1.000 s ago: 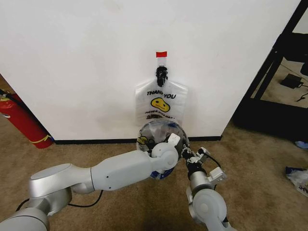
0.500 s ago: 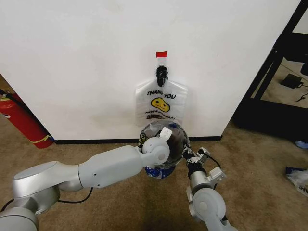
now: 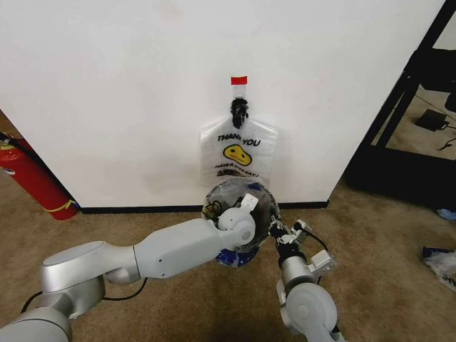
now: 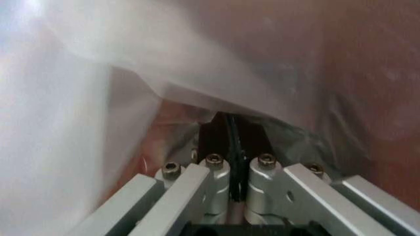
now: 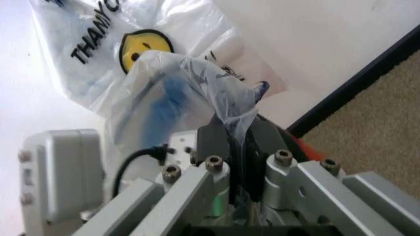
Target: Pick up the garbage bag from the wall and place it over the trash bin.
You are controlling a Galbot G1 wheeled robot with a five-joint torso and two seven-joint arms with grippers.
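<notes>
Pinching film on both sides — right pincer (image 5: 239,167) pressed together on the garbage bag (image 5: 177,93) rim, left pincer (image 4: 233,164) clamped on plastic deep inside it. Bag sits draped over the trash bin (image 3: 239,203) by the wall (image 3: 128,85). Best to pull the rim evenly down around the mesh — thin film tears. Beyond, a same-print flat bag (image 3: 239,153) hangs on the hook (image 3: 238,110).

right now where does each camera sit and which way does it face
Head view: high on the robot, facing forward and down at the wall, hanging bag and trash bin; both arms show.
Left wrist view: on the left arm, facing along the shut left gripper into the garbage bag.
Right wrist view: on the right arm, facing along the right gripper, pinching the garbage bag's rim.
Shared: head and right wrist views both show the hanging bag.
</notes>
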